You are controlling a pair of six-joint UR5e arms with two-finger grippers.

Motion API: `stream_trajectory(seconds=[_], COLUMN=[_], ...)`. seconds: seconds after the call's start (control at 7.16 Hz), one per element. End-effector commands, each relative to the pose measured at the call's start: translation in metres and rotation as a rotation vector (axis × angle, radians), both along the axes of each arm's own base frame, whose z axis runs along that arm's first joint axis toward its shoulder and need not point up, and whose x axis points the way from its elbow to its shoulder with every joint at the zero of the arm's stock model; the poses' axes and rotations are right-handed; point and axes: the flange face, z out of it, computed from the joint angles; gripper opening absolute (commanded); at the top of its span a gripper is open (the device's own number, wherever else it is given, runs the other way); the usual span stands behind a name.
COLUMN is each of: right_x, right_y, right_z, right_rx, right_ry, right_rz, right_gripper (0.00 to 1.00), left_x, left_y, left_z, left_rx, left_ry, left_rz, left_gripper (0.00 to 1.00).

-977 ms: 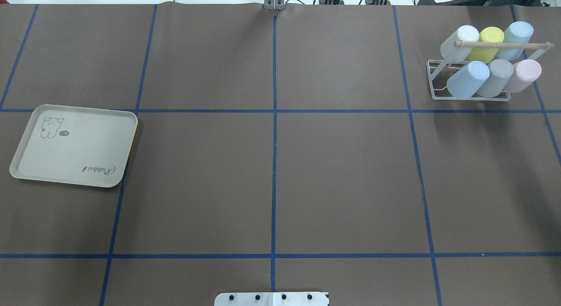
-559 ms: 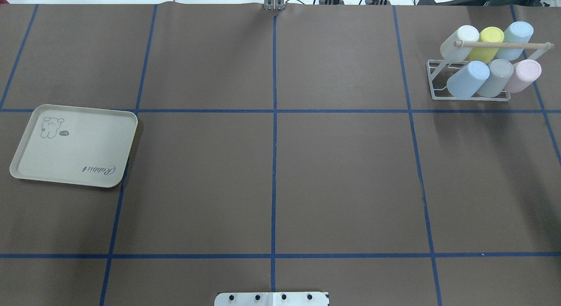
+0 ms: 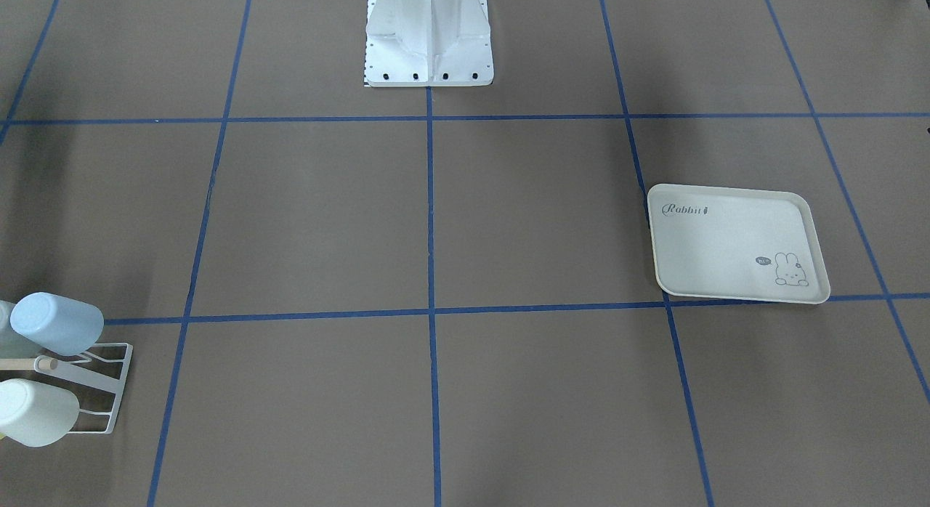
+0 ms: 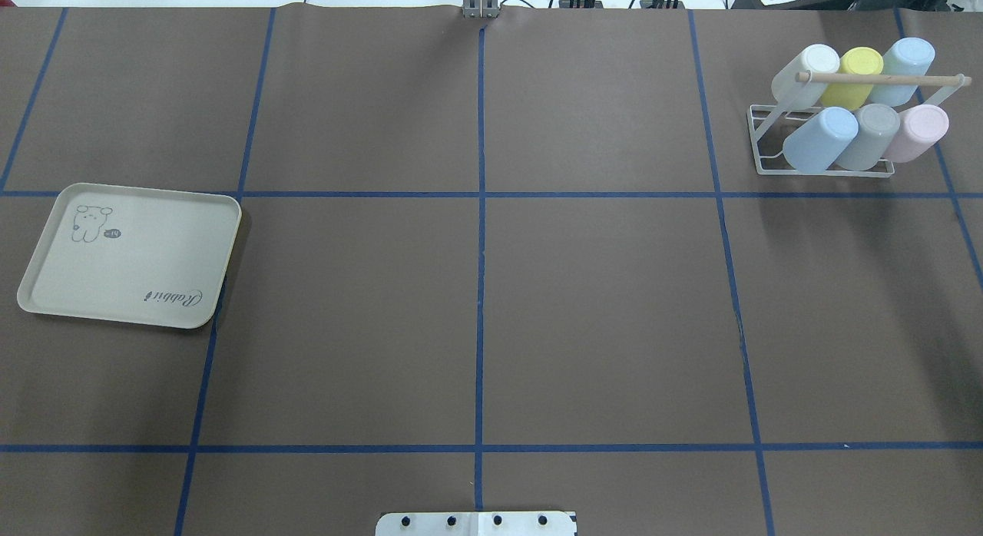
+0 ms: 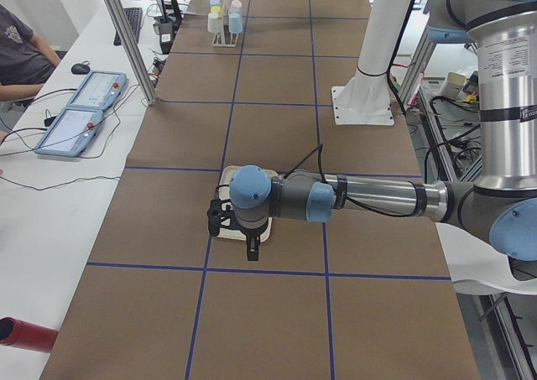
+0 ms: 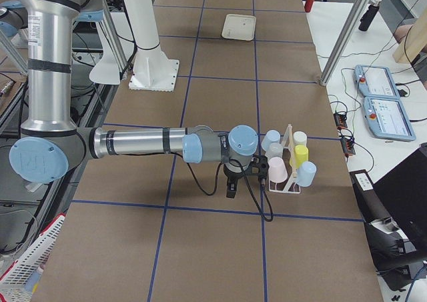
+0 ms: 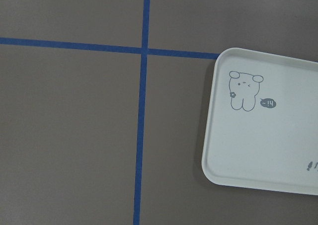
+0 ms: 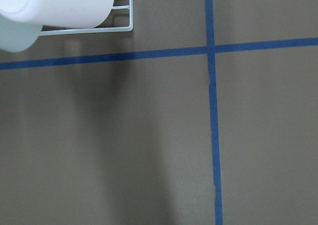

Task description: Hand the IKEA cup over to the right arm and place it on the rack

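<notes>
Several pastel IKEA cups lie tipped on the prongs of the white wire rack at the far right, under its wooden dowel. The rack also shows in the exterior right view, with the right arm stretched toward it and my right gripper just beside it. My left gripper hangs over the cream tray. Both grippers show only in the side views, and both are open. The right wrist view catches a rack corner and a white cup.
The cream rabbit-print tray lies at the left of the table; the left wrist view shows its corner. The robot's white base stands at the near middle edge. Blue tape lines grid the brown table. A seated person and tablets flank the table.
The shadow on the table's right side has shifted slightly. The cups, the rack and the tray have not moved.
</notes>
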Motion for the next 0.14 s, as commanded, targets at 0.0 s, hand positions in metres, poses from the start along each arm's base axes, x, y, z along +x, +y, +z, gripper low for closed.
stream_trajectory(seconds=[0.0], right_x=[0.0051], right_y=[-0.0037], right_z=[-0.0069], right_rx=[0.019], right_ry=[0.002], right_rz=[0.009], right_gripper=[0.99], left_x=[-0.0001], left_y=[-0.0039], left_z=[-0.0059], left_rx=[0.014], left_ry=[-0.001], left_rz=[0.0], left_gripper=[1.0])
